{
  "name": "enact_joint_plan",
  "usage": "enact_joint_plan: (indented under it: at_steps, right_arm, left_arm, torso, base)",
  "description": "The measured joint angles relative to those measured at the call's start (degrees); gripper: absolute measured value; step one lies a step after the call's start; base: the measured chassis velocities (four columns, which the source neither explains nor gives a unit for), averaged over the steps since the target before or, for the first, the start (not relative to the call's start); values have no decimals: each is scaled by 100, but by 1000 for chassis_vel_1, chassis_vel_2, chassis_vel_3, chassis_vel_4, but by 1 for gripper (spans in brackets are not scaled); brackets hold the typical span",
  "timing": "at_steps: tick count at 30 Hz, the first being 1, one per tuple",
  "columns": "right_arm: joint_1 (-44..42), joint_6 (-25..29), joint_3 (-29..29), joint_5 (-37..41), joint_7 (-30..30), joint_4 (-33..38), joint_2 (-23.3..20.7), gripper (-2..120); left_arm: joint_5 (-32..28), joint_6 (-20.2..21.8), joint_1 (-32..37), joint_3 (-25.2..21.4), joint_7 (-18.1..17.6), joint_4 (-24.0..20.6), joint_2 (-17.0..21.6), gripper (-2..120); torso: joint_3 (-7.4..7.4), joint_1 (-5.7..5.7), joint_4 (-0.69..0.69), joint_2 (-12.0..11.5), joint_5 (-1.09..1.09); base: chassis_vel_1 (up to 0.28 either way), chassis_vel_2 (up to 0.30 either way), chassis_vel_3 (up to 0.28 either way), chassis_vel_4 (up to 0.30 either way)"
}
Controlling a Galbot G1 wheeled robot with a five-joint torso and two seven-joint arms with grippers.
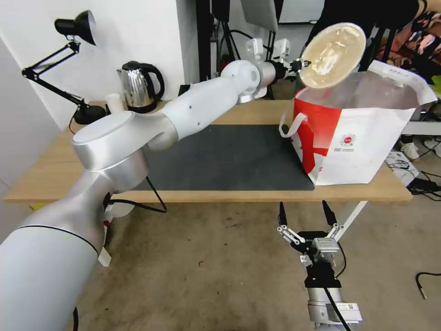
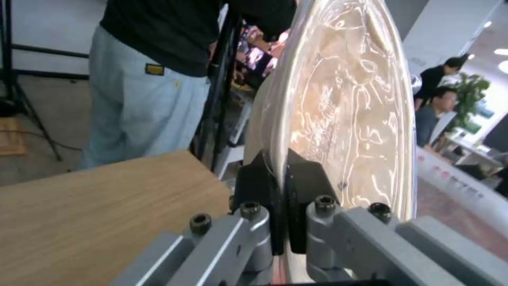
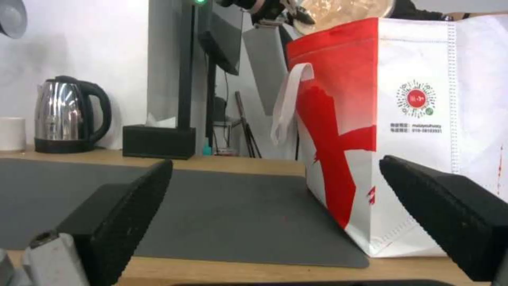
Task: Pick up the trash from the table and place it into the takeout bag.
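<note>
- A black lamp (image 1: 73, 27) stands at the table's (image 1: 46, 165) far left corner.
- Just right of it sit a small white cup (image 1: 114, 102) and a steel kettle (image 1: 138, 87), both at the table's back edge.
- A black tissue box (image 3: 158, 141) sits at the back edge, right of the kettle.
- The left arm (image 1: 193, 105) reaches from the near left, over the table, toward the far right.
- A dark grey mat (image 1: 229, 156) covers the table's middle, under that arm.
- The left end effector (image 1: 298, 64) is clenched on the rim of the bowl (image 1: 333, 55); the left wrist view shows the black pads (image 2: 259, 186) pinching the rim (image 2: 278, 167) from both sides.
- The bowl is tilted on edge, its streaked inside facing the head camera, held in the air above the bag's (image 1: 367, 138) open top at its left rear corner.
- The bag stands upright on the table's right end, its near left corner on the mat, with a red panel on its left face and a round logo (image 1: 347, 139) on the front.
- One white handle (image 1: 291, 124) hangs off the bag's left side.
- The right end effector (image 1: 305, 211) is held above table height, off the table's front edge, in front of the bag, fingers (image 3: 122, 206) spread wide and gripping nothing.
</note>
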Motion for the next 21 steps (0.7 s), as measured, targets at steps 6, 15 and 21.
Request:
enact_joint_plan:
  at_steps: [6, 15, 21]
  right_arm:
    - [0, 0, 0, 0, 0, 0, 0, 100]
    - [0, 0, 0, 0, 0, 0, 0, 100]
    - [0, 0, 0, 0, 0, 0, 0, 100]
  left_arm:
    - [25, -17, 30, 196, -34, -49, -1, 1]
    - [91, -25, 84, 312, -27, -137, 9, 1]
    - [193, -43, 130, 393, -16, -171, 10, 1]
  torso:
    - [0, 0, 0, 0, 0]
    - [0, 0, 1, 0, -1]
    - [0, 0, 1, 0, 0]
  base:
    - [0, 0, 0, 0]
    - [0, 0, 0, 0]
    - [0, 0, 0, 0]
